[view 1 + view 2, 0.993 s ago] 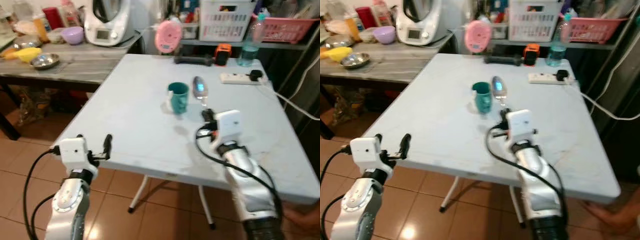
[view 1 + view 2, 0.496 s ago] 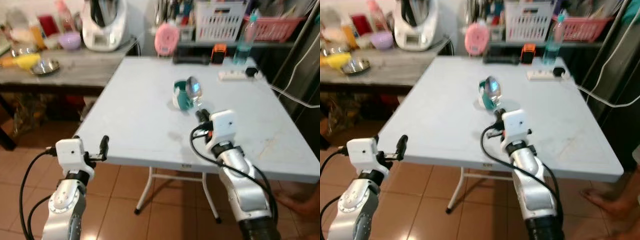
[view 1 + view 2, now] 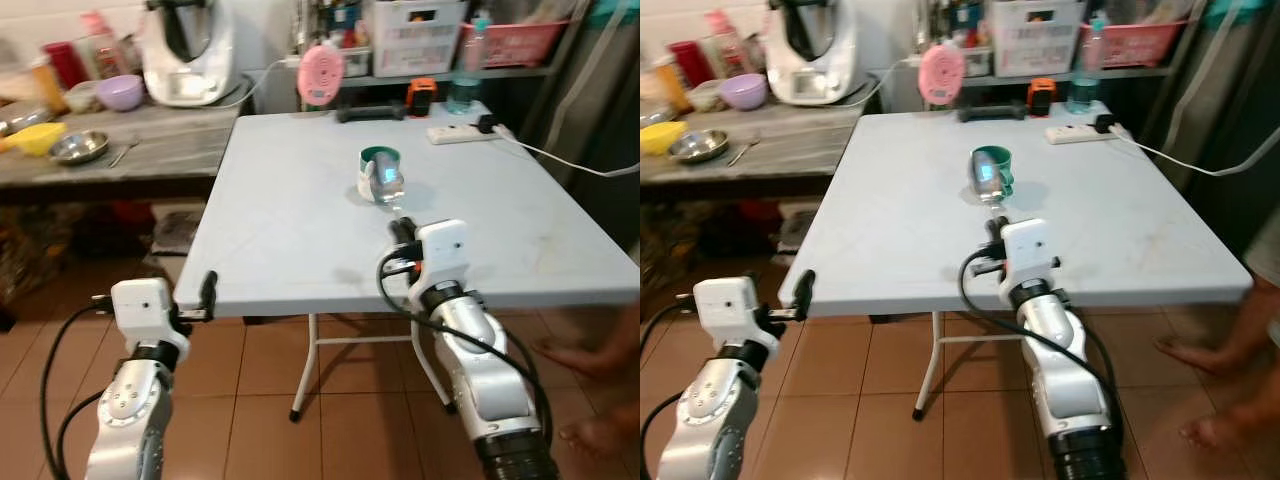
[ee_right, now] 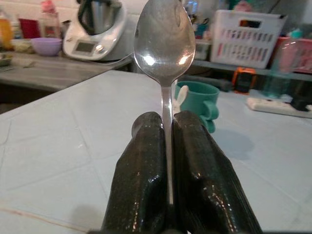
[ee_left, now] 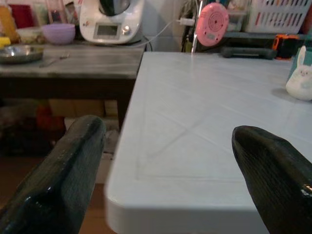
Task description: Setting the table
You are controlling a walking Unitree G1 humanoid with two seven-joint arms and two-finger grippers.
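My right gripper point(image 3: 398, 228) is shut on the handle of a metal spoon point(image 3: 386, 183), bowl upward, held over the front part of the white folding table point(image 3: 300, 220). The right wrist view shows the spoon point(image 4: 165, 44) clamped between the two black fingers point(image 4: 141, 185). A teal mug point(image 3: 378, 170) stands mid-table just beyond the spoon, with a small white bunny figure point(image 5: 303, 78) at its side. My left gripper point(image 3: 207, 290) is open, held low off the table's front left corner.
A grey wooden counter point(image 3: 150, 130) to the left carries a steel bowl point(image 3: 77, 147), a purple bowl point(image 3: 122, 92) and a white kitchen machine point(image 3: 185, 50). A pink round object point(image 3: 320, 73), a power strip point(image 3: 458, 133) and baskets sit at the back. A person's feet point(image 3: 590, 400) are at the right.
The camera has pulled back and the whole view shifted, so the table sits farther off. The right gripper keeps hold of the spoon; the left stays open.
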